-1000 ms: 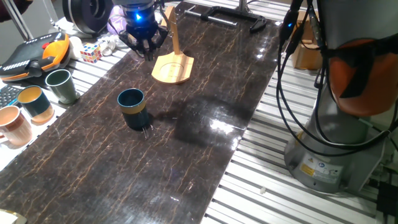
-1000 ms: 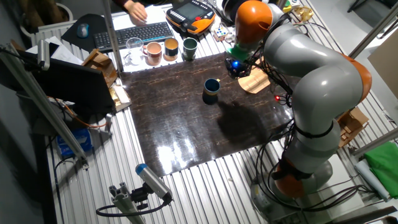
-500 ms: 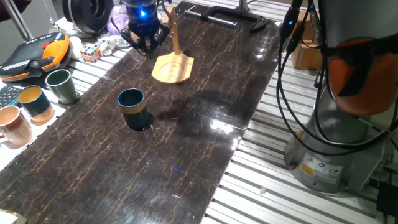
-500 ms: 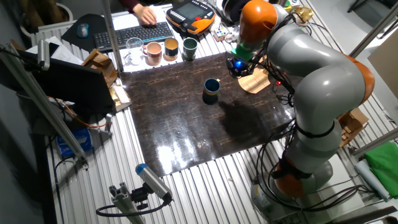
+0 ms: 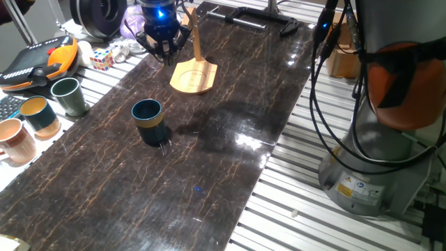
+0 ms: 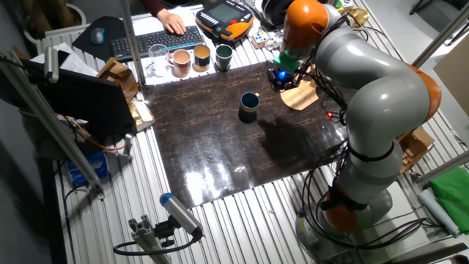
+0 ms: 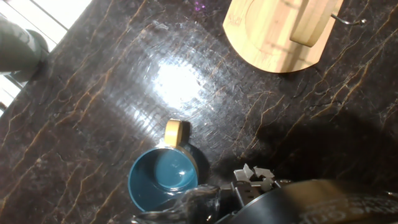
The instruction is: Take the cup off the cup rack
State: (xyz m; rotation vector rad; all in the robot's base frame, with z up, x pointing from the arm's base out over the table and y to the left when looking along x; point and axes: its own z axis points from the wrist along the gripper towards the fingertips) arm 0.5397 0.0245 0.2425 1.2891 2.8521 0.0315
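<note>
The cup (image 5: 148,120) is a dark teal-blue mug with a tan band. It stands upright on the dark marble tabletop (image 5: 230,160), apart from the cup rack (image 5: 195,70). The rack is a light wooden base with a thin post and has no cup on it. My gripper (image 5: 163,50) hangs above the table's far end, just left of the rack post, with its fingers shut and empty. In the other fixed view the cup (image 6: 249,105) stands left of the gripper (image 6: 280,79) and the rack (image 6: 302,95). The hand view shows the cup (image 7: 163,180) from above and the rack base (image 7: 277,37).
A dark green mug (image 5: 68,95), a teal mug with a cream inside (image 5: 38,115) and a pinkish mug (image 5: 14,139) stand off the table's left edge. An orange pendant (image 5: 42,59) and a puzzle cube (image 5: 101,58) lie behind them. The robot base (image 5: 376,146) and its cables are at the right.
The gripper has hardly moved since one second ago. The cup and the rack have not moved.
</note>
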